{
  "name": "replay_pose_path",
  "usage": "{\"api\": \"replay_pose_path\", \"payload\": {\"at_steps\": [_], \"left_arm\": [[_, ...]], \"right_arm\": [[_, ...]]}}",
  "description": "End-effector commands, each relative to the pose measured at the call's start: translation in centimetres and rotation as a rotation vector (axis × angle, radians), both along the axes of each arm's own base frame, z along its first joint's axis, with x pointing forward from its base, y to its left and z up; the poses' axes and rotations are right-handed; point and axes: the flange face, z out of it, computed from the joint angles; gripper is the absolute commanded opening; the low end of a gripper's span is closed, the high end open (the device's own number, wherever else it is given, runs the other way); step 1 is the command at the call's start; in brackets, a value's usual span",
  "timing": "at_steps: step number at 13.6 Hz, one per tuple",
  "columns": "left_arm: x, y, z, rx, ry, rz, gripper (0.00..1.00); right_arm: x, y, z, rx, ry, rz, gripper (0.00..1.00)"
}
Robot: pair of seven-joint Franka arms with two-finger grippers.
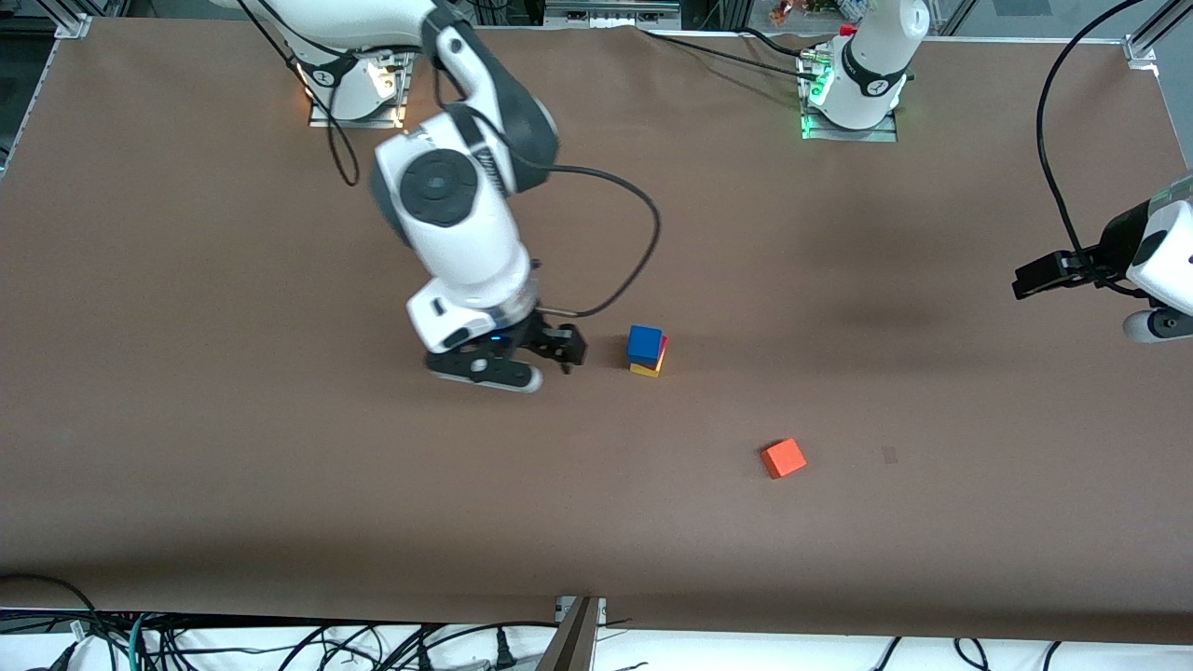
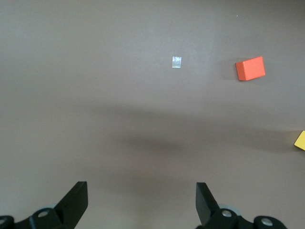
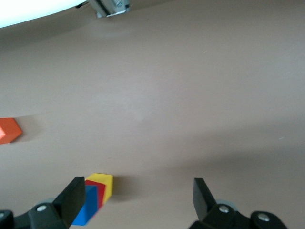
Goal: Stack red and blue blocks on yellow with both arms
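The blue block (image 1: pixel 644 342) sits on the red block (image 1: pixel 664 350), which sits on the yellow cube (image 1: pixel 645 370), a three-high stack in the middle of the table. My right gripper (image 1: pixel 557 355) is open and empty, high above the table beside the stack toward the right arm's end, not touching it. In the right wrist view the blue block (image 3: pixel 85 209), red block (image 3: pixel 97 191) and yellow cube (image 3: pixel 103 182) show beside one finger of the right gripper (image 3: pixel 138 182). My left gripper (image 1: pixel 1030 278) is open and empty, up over the left arm's end of the table; its wrist view (image 2: pixel 141 185) shows bare table between the fingers.
An orange cube (image 1: pixel 783 458) lies nearer the front camera than the stack, toward the left arm's end; it also shows in the left wrist view (image 2: pixel 250 68) and the right wrist view (image 3: pixel 9 130). A small pale patch (image 2: pixel 177 62) marks the brown table (image 1: pixel 280 485).
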Motion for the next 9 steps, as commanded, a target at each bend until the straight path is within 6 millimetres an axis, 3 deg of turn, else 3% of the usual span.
{"api": "replay_pose_path", "payload": {"at_steps": [1, 4, 9], "left_arm": [[0.3, 0.1, 0.6, -0.023, -0.010, -0.009, 1.00], [0.3, 0.1, 0.6, -0.023, -0.008, -0.009, 1.00], [0.3, 0.1, 0.6, -0.023, -0.008, -0.009, 1.00]], "right_arm": [[-1.6, -5.1, 1.7, -0.039, 0.065, 0.037, 1.00], [-4.1, -11.0, 5.0, -0.055, 0.119, 0.080, 1.00], [-7.0, -22.3, 7.5, -0.026, 0.151, 0.156, 1.00]]}}
